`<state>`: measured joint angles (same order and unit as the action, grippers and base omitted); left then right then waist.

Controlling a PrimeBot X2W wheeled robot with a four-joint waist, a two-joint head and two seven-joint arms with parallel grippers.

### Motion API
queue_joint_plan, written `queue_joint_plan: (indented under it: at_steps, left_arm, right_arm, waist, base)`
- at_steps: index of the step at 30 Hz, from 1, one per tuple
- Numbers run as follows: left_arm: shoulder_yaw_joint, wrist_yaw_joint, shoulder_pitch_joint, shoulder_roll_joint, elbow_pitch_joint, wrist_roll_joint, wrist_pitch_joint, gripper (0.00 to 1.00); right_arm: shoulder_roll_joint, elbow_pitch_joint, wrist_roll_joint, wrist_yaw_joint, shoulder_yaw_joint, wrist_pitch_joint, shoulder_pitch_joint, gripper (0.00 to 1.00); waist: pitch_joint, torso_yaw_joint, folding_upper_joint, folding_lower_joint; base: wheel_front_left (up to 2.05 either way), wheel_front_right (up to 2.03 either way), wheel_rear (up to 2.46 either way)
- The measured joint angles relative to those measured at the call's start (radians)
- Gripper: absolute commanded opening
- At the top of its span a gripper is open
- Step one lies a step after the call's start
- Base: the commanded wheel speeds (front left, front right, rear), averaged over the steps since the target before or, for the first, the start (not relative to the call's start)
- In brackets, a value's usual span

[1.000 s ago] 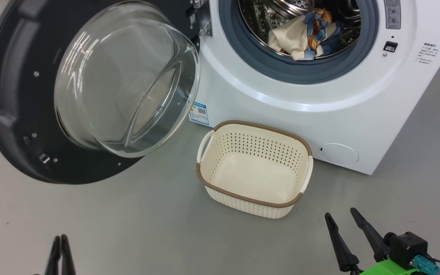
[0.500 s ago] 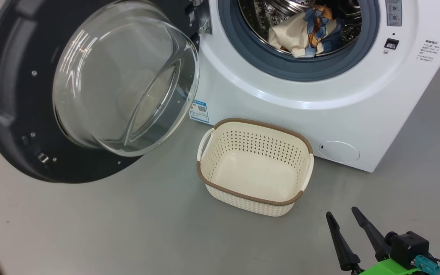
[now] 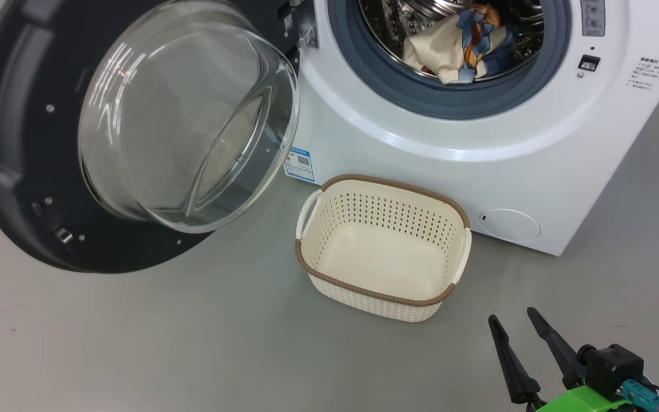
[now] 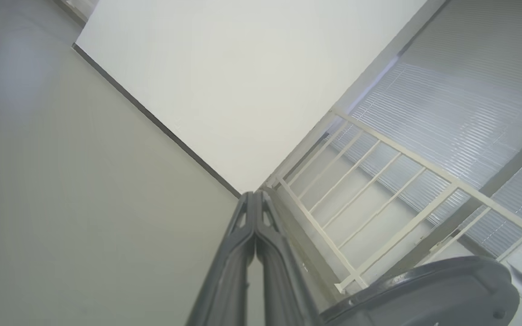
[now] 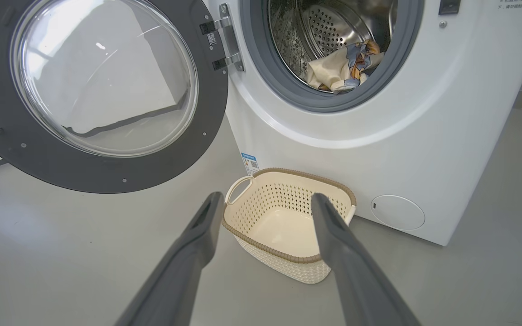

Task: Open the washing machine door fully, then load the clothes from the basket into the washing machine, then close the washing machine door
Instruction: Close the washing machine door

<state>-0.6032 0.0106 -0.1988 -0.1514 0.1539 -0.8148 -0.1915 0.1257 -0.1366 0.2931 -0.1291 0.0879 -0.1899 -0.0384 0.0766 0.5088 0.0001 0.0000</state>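
Door (image 3: 15, 143) stands wide; clothes (image 3: 449, 46) inside washing machine (image 3: 478, 160); right claw (image 3: 510, 314) spread.

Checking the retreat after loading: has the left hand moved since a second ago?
Yes. The left hand, shut, swung away leftward from the basket and now points toward a white wall and railing.

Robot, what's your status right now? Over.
Left claw shut, empty; right claw open, empty. Clothes inside washing machine, basket empty, door wide open. Basket stands near door's swing, may obstruct.
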Motion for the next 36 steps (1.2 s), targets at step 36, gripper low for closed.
queue_joint_plan:
  at_steps: [36]
  left_arm:
    - [-0.15,0.094,-0.437,-0.249,0.576,-0.514,0.462,0.0]
  right_arm:
    - [0.08,0.135,-0.019,0.0,-0.028,0.111,0.005,1.0]
  waist:
    - [0.129,-0.096,0.0,0.0]
  base:
    - [0.0,0.0,0.0]
